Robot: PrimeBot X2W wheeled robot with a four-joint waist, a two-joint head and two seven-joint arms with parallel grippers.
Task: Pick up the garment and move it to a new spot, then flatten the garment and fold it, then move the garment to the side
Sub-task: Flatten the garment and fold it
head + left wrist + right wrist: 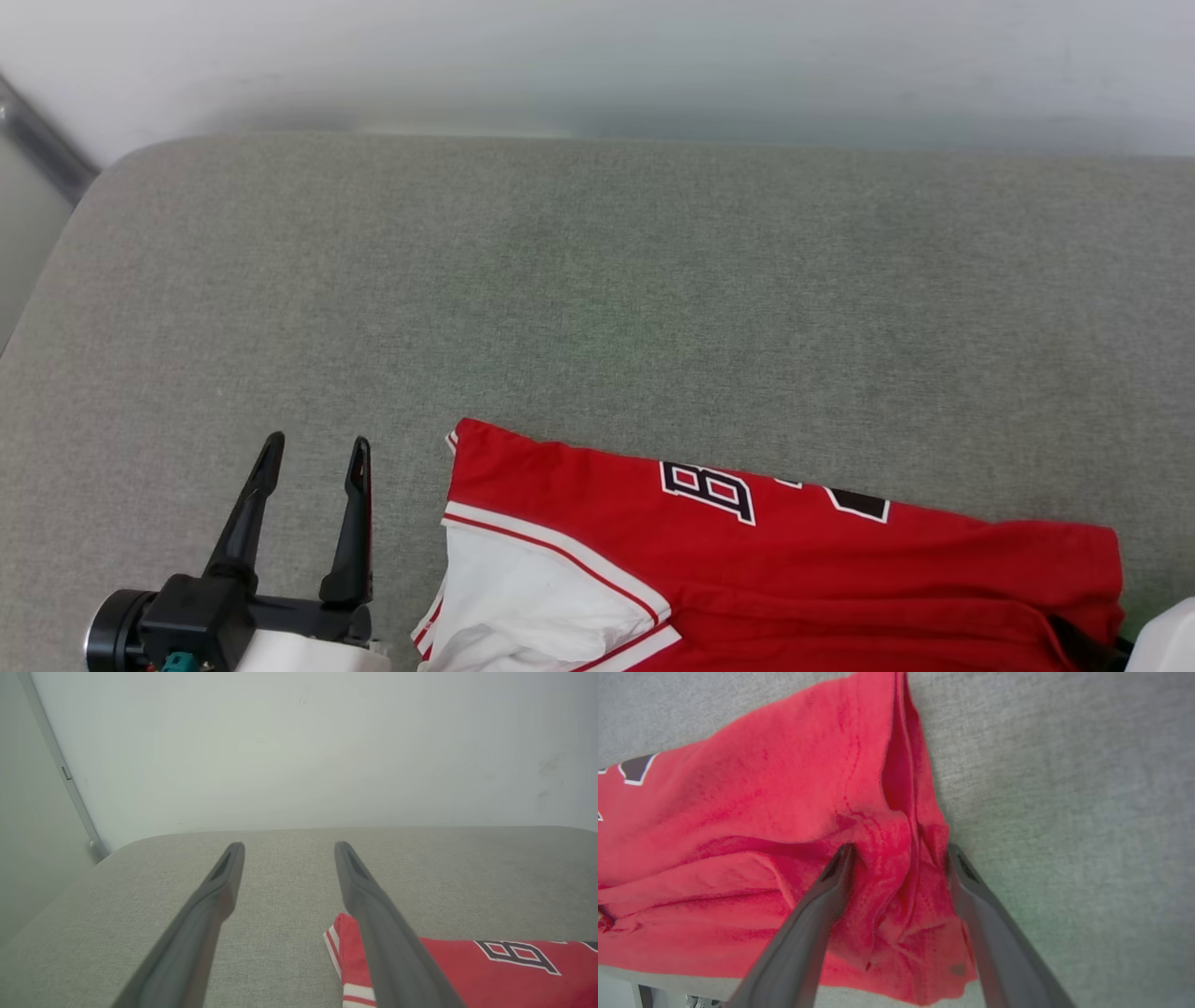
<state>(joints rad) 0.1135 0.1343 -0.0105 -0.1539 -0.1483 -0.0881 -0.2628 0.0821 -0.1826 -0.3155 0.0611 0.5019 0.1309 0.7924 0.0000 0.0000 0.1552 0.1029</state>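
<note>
Our left gripper point(317, 448) stood with its jaws wide apart over bare cushion, just beside the garment's point(794, 569) white sleeve and clear of the cloth. And the right gripper point(899, 854): jaws spread as well, straddling a bunched red corner of the hem, tips down at the fabric but not pinched together. The garment lay rumpled along the near edge of the grey padded surface point(597, 280), lettering up. Beyond it we had a broad stretch of open cushion running to the pale wall point(597, 56), and more off to our left.
</note>
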